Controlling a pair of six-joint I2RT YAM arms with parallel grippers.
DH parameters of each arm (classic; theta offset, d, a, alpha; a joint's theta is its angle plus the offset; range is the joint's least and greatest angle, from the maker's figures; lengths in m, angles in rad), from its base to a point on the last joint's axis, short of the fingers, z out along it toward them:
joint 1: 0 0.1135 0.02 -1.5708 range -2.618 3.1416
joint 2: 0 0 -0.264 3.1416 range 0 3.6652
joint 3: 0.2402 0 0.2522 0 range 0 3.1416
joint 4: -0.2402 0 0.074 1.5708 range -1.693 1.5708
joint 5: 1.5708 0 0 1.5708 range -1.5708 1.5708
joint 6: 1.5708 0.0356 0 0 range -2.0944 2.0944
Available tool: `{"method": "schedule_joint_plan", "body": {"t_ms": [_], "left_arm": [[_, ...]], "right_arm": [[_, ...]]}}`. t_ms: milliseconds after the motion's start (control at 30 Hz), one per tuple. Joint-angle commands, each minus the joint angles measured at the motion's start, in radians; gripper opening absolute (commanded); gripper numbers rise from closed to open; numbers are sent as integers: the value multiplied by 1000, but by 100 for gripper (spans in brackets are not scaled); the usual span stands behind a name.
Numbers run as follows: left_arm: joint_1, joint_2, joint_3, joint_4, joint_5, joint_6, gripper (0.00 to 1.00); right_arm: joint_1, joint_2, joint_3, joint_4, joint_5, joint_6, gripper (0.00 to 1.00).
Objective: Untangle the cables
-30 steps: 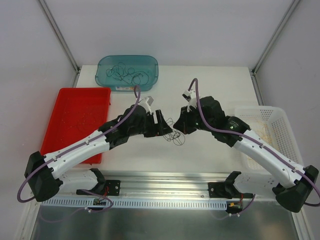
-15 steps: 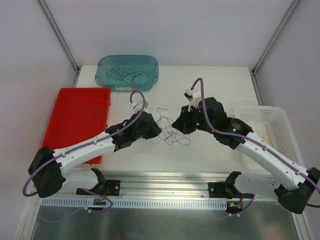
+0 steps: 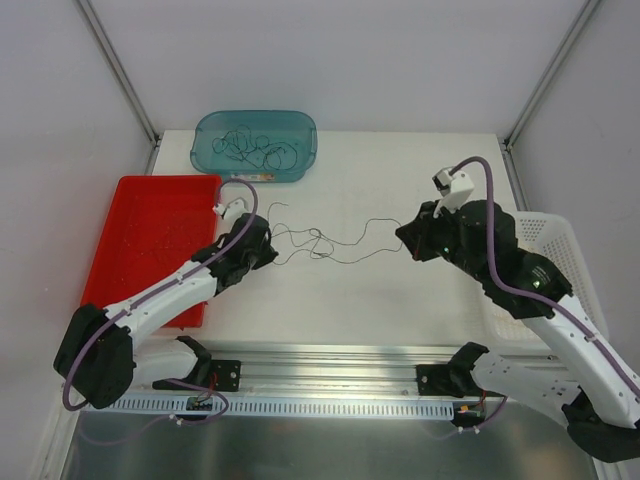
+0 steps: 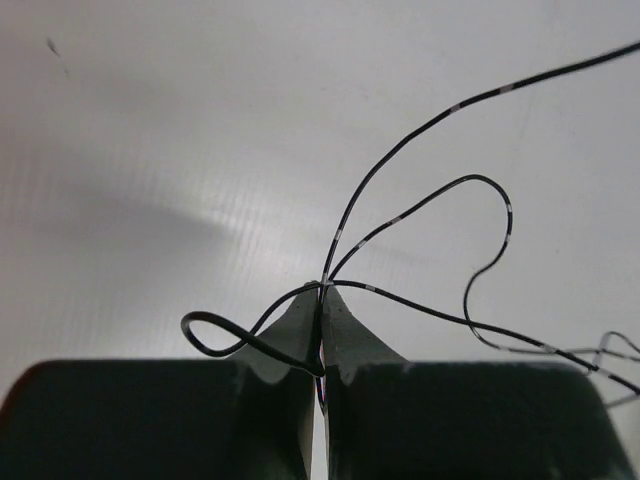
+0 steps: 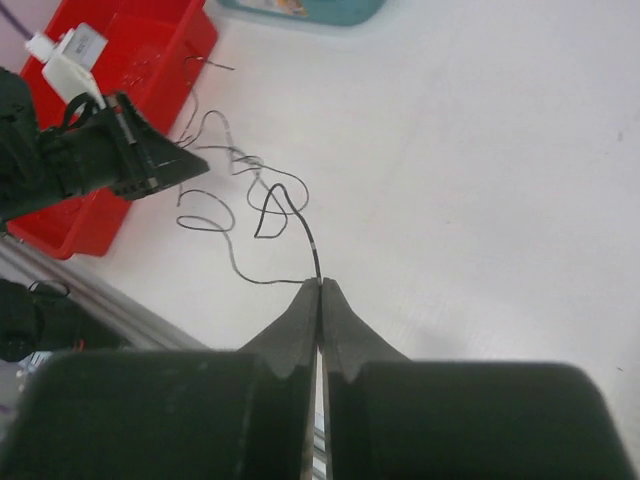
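I hold the cables (image 3: 316,240) at table center, left gripper (image 3: 270,252) and right gripper (image 3: 410,240) each pinched shut on a strand, the run lying 9-to-3 between them with its tangled part nearer the left arm.

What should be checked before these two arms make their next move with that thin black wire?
1. Grip of left pincer on the thin black wire: ok, shut on it.
2. Grip of right pincer on the wire: ok, shut on it.
3. Wire free of knots: not ok, a small tangle sits mid-span.
4. Slack between the pincers: ok, the wire runs wavy.
5. One wire or several: cannot tell.
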Motion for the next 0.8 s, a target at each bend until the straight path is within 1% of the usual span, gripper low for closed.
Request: {"method": "schedule_joint_plan", "body": {"t_ms": [0,167,333,500,633,767], "left_arm": [[47,-15,-2,-9,-30,66,0],[119,46,16,-20,-39,133,0],[211,140,70,-24,-18,184,0],[239,223,168,-31,-21,238,0],[254,289,232,-41,-25,271,0],[292,342,275,-63,-38,293,0]], "right_arm": [[-51,-42,47,-70,66,-38,1],[-93,-87,105,-125,115,-82,1],[-119,-130,187,-222,227,-148,1],[-120,-191,248,-259,294,-185,1],[-120,-208,279,-283,283,-203,1],[-119,-251,283,-285,328,-209,1]]}}
